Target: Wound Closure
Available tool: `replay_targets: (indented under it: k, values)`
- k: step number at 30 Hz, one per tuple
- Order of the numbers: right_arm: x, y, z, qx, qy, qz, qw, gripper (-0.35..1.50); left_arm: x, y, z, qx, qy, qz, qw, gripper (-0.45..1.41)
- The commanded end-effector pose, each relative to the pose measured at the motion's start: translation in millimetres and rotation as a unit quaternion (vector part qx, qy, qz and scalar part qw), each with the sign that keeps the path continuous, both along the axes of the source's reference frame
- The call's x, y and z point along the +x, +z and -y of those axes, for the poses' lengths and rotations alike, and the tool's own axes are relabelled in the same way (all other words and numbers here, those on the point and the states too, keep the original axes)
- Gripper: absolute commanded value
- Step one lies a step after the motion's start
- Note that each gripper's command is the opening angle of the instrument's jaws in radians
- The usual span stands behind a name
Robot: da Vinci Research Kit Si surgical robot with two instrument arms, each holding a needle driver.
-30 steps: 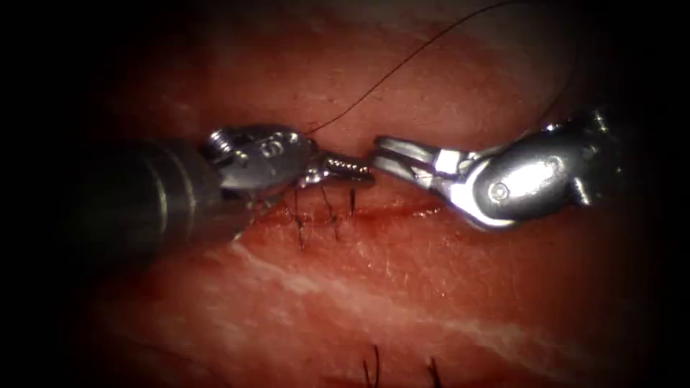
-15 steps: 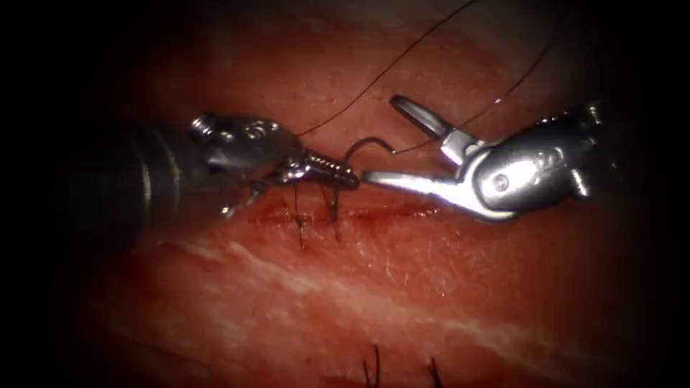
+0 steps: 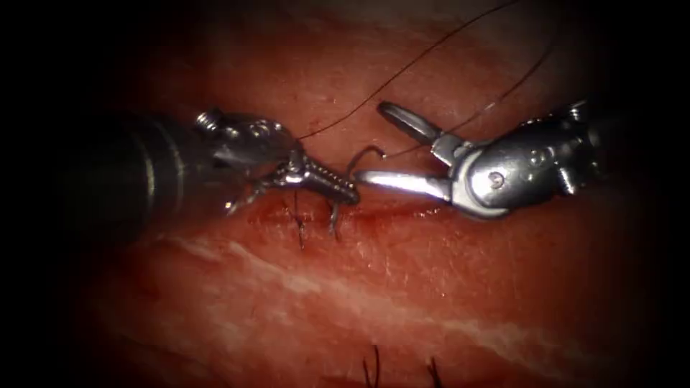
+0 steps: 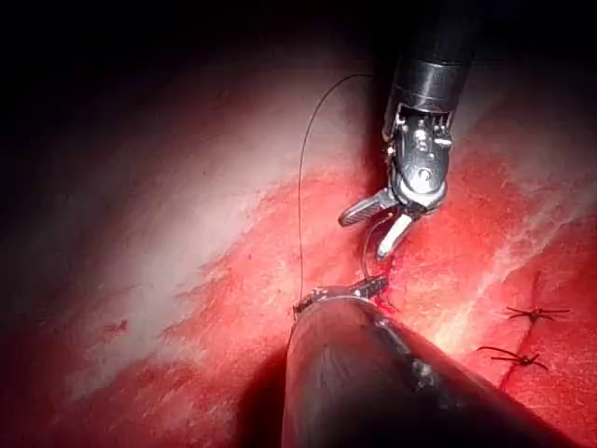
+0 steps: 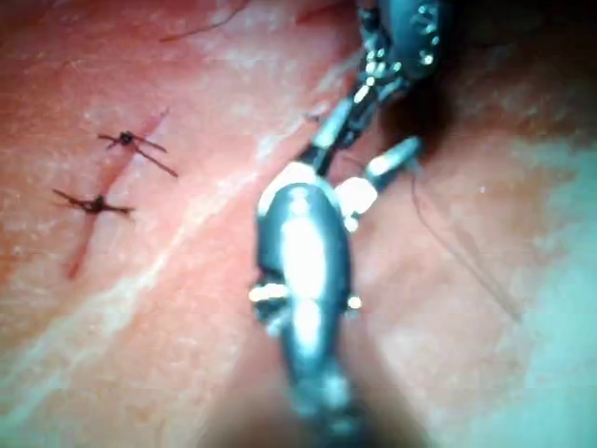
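needle [image 3: 363, 154]: thin dark curved wire – its arc rises just above the cut [image 3: 388, 210], one end at the left tool's jaw tips, the other end free with thread running off it. Whether the lower end sits in the tissue – cannot tell.
thread [image 3: 402, 70]: fine dark strand; one run goes up and away from the left tool's wrist, another from the needle's free end past the right tool.
left tool [image 3: 338, 188]: jaws clenched at the needle's lower end, tips right over the cut, just above the stitches.
right tool [image 3: 374, 144]: jaws spread wide and grasping nothing; the needle arc sits between them, lower jaw lying just above the cut.
stitches [image 3: 316, 219]: dark knotted loops crossing the cut below the left tool.
tissue [image 3: 402, 287]: red, wet, pale streaks below the cut.
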State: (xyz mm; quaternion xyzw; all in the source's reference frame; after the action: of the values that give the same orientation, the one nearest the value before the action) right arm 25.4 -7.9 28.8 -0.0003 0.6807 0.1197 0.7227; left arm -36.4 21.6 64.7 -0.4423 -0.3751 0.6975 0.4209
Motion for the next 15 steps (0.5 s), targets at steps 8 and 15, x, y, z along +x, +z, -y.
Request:
replay_targets:
  k: [8, 15]
  values:
    - [1.3, 1.5, 1.6, 0.020, -0.004, 0.006, 1.000, 0.22, -0.8, 0.7, 0.4, 0.002, -0.002, 0.002, 1.000, -0.45]
    - [1.5, 1.3, 1.6, 0.020, -0.008, 0.005, 1.000, 0.22, -0.7, 0.7, 0.5, -0.004, 0.001, 0.003, 1.000, -0.45]
